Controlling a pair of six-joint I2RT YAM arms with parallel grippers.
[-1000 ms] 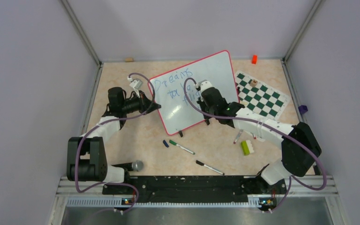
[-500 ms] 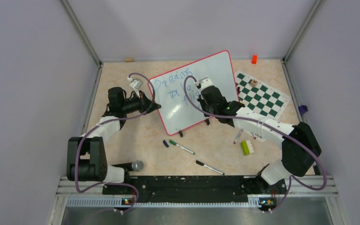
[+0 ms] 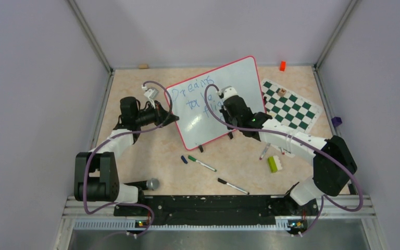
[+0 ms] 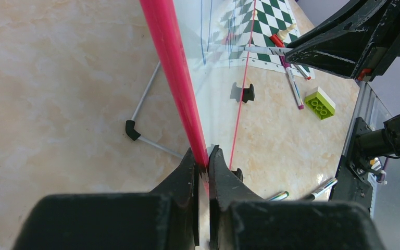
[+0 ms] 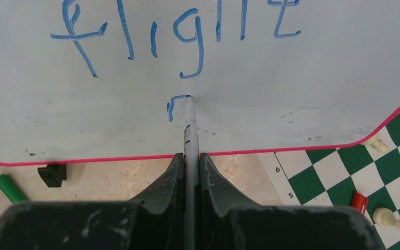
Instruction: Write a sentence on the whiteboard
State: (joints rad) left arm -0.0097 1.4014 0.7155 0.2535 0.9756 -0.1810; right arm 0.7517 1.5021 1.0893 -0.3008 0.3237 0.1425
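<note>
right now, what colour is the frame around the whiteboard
Pinkish red. The frame of the whiteboard shows best in the left wrist view.

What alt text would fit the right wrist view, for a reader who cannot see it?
The right gripper holds a marker between its shut fingers, the tip touching the whiteboard under the blue word "flight", beside a small hooked stroke. Below the board's red frame are a black foot and a green marker cap; at right, a green-and-white chess mat with white pieces.

The red-framed whiteboard (image 3: 242,75) is standing propped on its small black feet, its glossy face carrying the sentence (image 3: 194,88) in slanting blue lines, "Dreams" leading.
</note>
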